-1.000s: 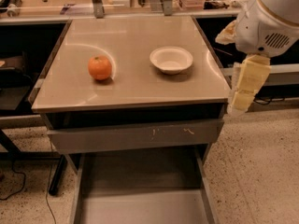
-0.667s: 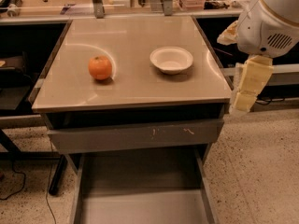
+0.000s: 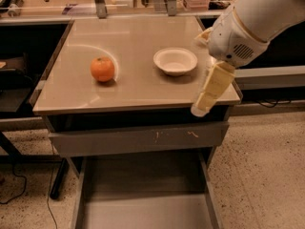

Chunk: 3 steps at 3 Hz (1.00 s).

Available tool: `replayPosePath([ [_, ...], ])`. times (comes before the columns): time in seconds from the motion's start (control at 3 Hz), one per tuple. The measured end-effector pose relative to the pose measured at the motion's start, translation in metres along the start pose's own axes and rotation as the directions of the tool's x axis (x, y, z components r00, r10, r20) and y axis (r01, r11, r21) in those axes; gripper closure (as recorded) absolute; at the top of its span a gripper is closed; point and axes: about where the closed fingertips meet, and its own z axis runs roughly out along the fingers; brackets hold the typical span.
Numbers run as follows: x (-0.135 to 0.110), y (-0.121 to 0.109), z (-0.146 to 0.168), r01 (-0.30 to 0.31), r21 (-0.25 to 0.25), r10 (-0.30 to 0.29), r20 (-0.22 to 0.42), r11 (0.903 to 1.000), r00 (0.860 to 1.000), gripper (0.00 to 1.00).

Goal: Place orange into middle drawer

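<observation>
orange (image 3: pixel 102 69) left of white bowl (image 3: pixel 175 61); gripper (image 3: pixel 208 93) right of bowl, past tabletop (image 3: pixel 138 32) edge. reach must cross bowl. gripper spread or closed: cannot tell. middle drawer (image 3: pixel 143 211) open, below bowl.

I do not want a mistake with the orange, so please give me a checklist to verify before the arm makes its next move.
1. Orange rests free on the table: ok.
2. Middle drawer is pulled out, floor visible: ok.
3. Hand is above the orange: not ok, it hangs at the table's near right corner in the camera view.
4. White bowl stands apart from the orange: ok.
5. Scratched drawer above is shut, not covering the middle drawer: ok.
</observation>
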Motion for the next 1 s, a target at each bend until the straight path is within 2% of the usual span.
replayPosePath([
  [0.33, -0.045, -0.008, 0.021, 0.019, -0.025, -0.014, 0.154, 0.9995, 0.988, 0.0],
  [0.67, -0.085, 0.004, 0.029, 0.14, -0.059, -0.125, 0.213, 0.9883, 0.969, 0.0],
  [1.0, -0.087, 0.006, 0.03, 0.156, -0.062, -0.139, 0.213, 0.9859, 0.967, 0.0],
])
